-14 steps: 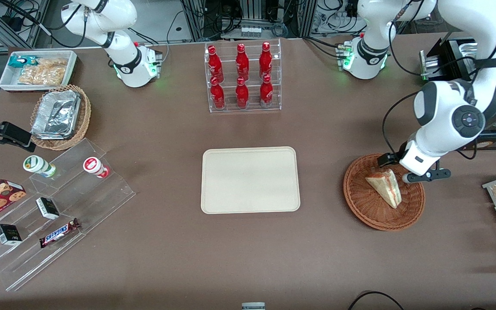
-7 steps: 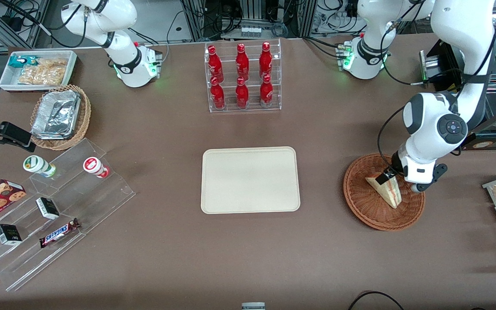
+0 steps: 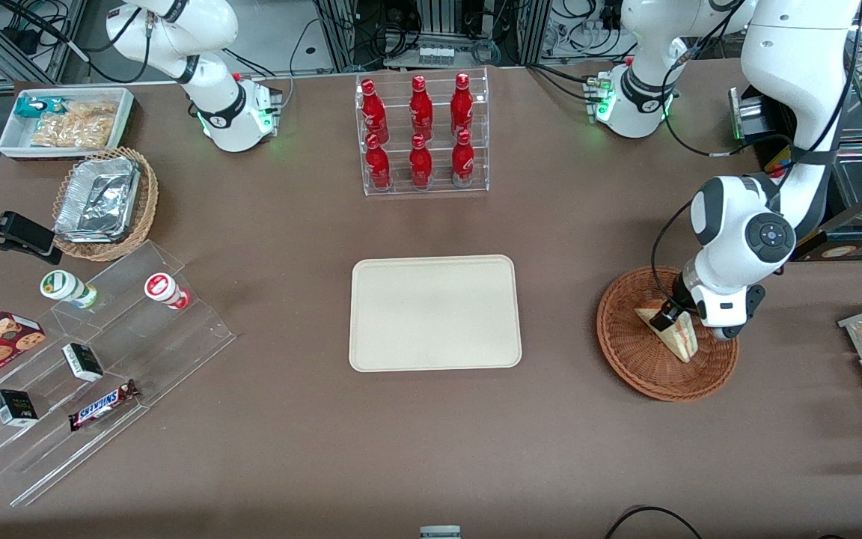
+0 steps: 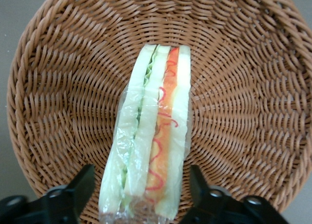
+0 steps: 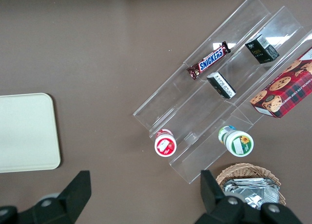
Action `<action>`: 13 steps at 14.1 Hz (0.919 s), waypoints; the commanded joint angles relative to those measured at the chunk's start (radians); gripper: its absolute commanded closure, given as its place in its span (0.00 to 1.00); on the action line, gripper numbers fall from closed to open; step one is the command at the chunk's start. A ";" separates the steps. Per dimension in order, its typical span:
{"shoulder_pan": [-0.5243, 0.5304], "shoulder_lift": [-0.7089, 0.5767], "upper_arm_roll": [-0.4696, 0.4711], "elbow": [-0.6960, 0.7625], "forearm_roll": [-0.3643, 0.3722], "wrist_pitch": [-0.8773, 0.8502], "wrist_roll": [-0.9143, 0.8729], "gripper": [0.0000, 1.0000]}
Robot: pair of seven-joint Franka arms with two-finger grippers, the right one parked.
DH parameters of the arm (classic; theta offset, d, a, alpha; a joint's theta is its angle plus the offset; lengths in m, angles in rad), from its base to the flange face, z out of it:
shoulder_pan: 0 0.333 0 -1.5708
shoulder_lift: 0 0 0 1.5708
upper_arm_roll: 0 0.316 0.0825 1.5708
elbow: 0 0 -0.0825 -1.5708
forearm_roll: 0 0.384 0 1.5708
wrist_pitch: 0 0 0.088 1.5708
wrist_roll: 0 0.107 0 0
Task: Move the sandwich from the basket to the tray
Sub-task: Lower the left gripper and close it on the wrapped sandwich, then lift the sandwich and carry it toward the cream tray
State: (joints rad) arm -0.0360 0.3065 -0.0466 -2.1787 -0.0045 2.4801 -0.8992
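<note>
Brown table: two baskets (image 3: pixel 648 370), one sandwich (image 4: pixel 148 141) between spread end effector (image 4: pixel 141 197) fingers, one tray (image 3: pixel 435 313).

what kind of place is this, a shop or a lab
Most likely a robotics lab staged as a snack shop: a rack of red bottles, a tiered stand with a Snickers bar, and cabling by the arm bases. The gripper, open, straddles the sandwich in the basket.

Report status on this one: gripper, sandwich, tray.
Gripper open, down in the basket, fingers straddling the sandwich. Sandwich on edge, not yet gripped. Tray bare; nothing between basket and tray.
</note>
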 commanded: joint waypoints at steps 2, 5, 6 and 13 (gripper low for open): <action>-0.007 0.006 0.004 0.016 0.011 -0.006 0.073 0.94; -0.008 -0.026 0.004 0.084 0.009 -0.171 0.245 0.97; -0.022 -0.027 0.004 0.132 0.008 -0.250 0.275 0.97; -0.237 0.037 -0.004 0.324 0.009 -0.448 0.482 0.90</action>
State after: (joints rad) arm -0.2003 0.2992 -0.0584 -1.9146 -0.0028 2.0540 -0.4332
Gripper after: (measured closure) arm 0.855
